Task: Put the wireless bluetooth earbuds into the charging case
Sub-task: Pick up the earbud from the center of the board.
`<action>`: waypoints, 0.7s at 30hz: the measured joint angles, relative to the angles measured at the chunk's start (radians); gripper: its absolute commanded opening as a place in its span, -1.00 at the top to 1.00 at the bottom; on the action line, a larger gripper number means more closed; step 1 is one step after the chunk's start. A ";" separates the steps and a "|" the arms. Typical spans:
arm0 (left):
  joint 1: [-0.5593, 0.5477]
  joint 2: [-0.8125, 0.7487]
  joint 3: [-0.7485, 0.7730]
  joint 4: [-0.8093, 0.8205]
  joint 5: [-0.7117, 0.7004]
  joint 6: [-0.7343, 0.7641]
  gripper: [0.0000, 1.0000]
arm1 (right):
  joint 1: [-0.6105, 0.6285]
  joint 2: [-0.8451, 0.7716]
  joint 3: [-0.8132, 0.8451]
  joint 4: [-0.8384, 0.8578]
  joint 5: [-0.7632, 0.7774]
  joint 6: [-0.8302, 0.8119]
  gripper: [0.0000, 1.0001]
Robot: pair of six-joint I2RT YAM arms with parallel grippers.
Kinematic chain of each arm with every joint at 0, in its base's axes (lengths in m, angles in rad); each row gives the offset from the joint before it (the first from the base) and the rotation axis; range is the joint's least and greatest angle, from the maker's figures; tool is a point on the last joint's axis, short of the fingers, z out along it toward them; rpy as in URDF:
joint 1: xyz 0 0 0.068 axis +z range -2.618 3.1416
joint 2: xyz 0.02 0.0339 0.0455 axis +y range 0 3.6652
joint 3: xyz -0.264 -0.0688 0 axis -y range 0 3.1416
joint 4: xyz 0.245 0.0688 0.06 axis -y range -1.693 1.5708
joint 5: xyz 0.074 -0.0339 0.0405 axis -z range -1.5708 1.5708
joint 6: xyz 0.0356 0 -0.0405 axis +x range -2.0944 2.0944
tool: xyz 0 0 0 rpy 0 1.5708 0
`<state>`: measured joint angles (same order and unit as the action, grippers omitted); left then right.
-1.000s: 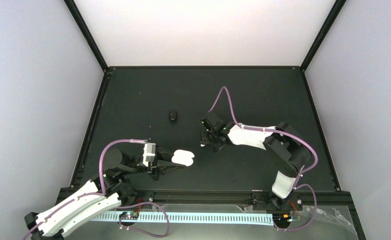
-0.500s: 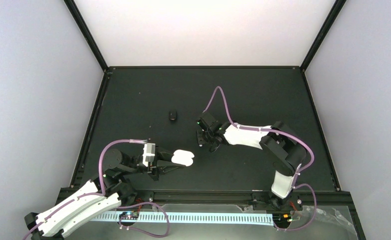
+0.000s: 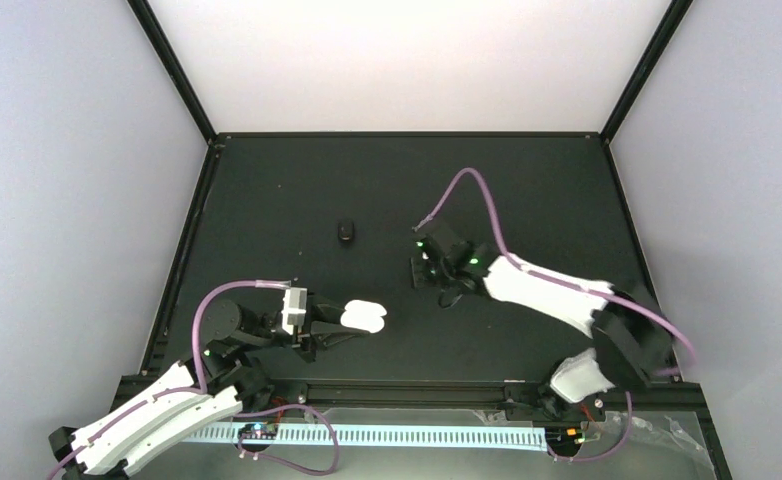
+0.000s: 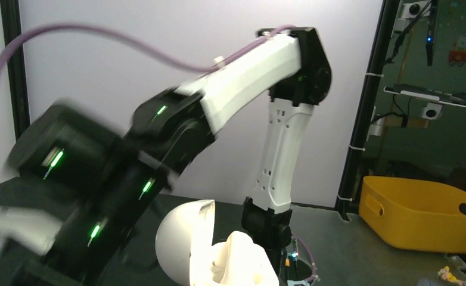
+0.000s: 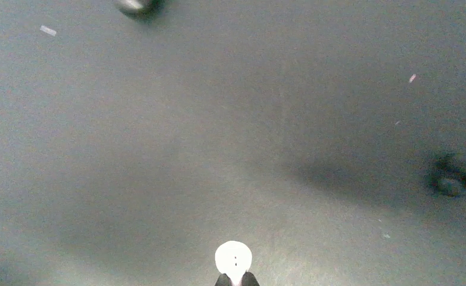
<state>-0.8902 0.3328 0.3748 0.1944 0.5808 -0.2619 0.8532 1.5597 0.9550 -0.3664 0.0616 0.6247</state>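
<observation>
Left claw (image 3: 339,322): clamped the open charging case (image 3: 365,315), by near edge of worktop (image 3: 267,180).
Right claw (image 5: 233,279): pinched white earbud (image 5: 233,257) above mid-worktop.
Black earbud (image 3: 345,231): lay central, well apart from edges.

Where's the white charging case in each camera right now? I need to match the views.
Top external: charging case, low centre-left, in the left tool.
Left wrist: bottom centre, open.
Right wrist: not in it.
Shared landmark: the right arm; the right tool, pinching a white earbud, shows at the right wrist view's bottom edge.
</observation>
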 measured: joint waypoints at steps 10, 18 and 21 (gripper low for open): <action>0.000 0.003 0.000 0.033 0.037 0.000 0.97 | -0.001 -0.730 0.105 -0.296 -0.071 -0.317 0.98; 0.000 0.106 0.009 0.108 0.100 0.000 0.97 | -0.001 -0.810 0.425 -0.507 -0.401 -0.540 0.98; 0.000 0.163 0.037 0.114 0.120 0.000 0.97 | 0.020 -0.760 0.484 -0.581 -0.476 -0.588 0.98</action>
<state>-0.8902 0.4953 0.4118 0.3080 0.7010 -0.2623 0.8730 0.7994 1.4391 -0.9478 -0.4149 0.0368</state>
